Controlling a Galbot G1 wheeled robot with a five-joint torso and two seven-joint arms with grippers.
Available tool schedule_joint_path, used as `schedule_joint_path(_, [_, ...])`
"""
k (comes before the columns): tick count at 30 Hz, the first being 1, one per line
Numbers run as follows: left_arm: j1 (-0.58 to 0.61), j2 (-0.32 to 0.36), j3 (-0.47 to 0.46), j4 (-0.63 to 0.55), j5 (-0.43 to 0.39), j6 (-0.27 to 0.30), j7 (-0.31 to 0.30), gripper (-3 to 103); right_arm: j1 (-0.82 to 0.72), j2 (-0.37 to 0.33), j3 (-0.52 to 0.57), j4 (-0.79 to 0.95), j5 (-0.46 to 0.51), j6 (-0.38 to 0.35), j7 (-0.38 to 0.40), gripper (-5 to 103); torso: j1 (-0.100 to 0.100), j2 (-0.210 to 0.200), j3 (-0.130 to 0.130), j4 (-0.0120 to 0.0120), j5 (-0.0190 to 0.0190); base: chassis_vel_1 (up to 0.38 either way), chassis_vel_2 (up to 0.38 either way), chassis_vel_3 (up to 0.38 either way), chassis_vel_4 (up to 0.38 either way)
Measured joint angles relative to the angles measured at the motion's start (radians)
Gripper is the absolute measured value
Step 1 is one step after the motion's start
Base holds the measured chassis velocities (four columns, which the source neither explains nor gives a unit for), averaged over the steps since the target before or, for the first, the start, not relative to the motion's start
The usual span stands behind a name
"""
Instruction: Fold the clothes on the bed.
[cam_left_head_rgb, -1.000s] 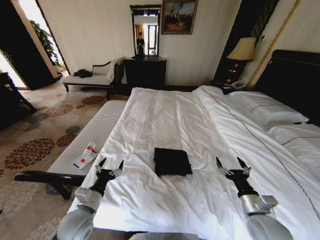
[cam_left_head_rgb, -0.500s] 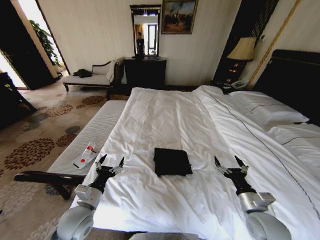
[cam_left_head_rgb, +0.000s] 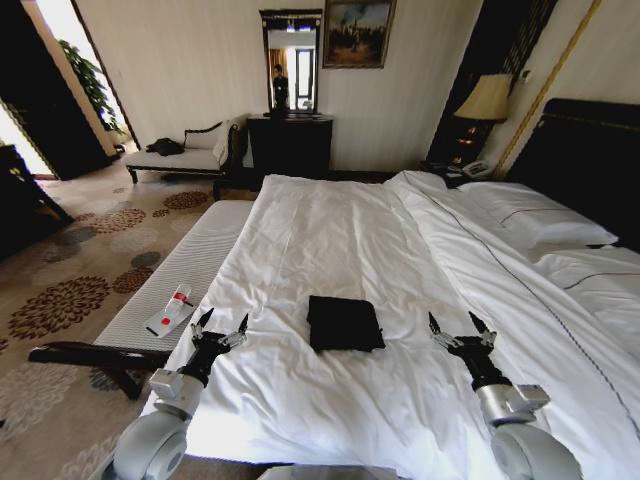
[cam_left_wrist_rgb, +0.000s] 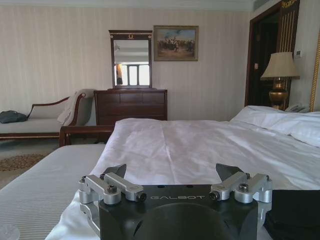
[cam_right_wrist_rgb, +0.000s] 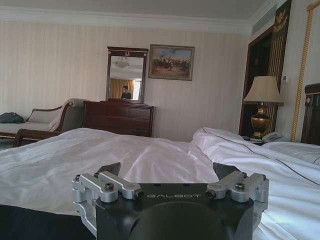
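**Now: both pincers open, folded shirt between them**

Low at about seven o'clock in the head view, the left gripper (cam_left_head_rgb: 220, 326) hovers over the near edge of the white duvet with its two dark pointed fingers spread apart and nothing between them. At about five o'clock, the right gripper (cam_left_head_rgb: 459, 328) hovers likewise, fingers splayed and empty. Between the two, near both but touching neither, lies the black soft-fabric T-shirt (cam_left_head_rgb: 344, 323), folded into a compact flat rectangle on the duvet. The left wrist view catches a dark corner of it (cam_left_wrist_rgb: 295, 212) just beside that gripper's silver finger mounts; the right wrist view shows a black strip of it (cam_right_wrist_rgb: 35, 222) next to its own. The garment rests on the large double bed (cam_left_head_rgb: 330, 230), toward its foot. Beyond the bed's edge, at nine o'clock, a grey striped bench (cam_left_head_rgb: 180, 275) carries a small red-and-white packet (cam_left_head_rgb: 172, 308).
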Motion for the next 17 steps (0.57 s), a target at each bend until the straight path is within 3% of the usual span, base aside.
schedule_joint_path(17, [0.0, 0.0, 0.0, 0.0, 0.0, 0.001, 0.0, 100, 0.001, 0.0, -0.001, 0.0, 0.0, 0.0, 0.001, 100, 0.0, 0.0, 0.0, 0.0, 0.0, 0.0, 0.0, 0.0, 0.0])
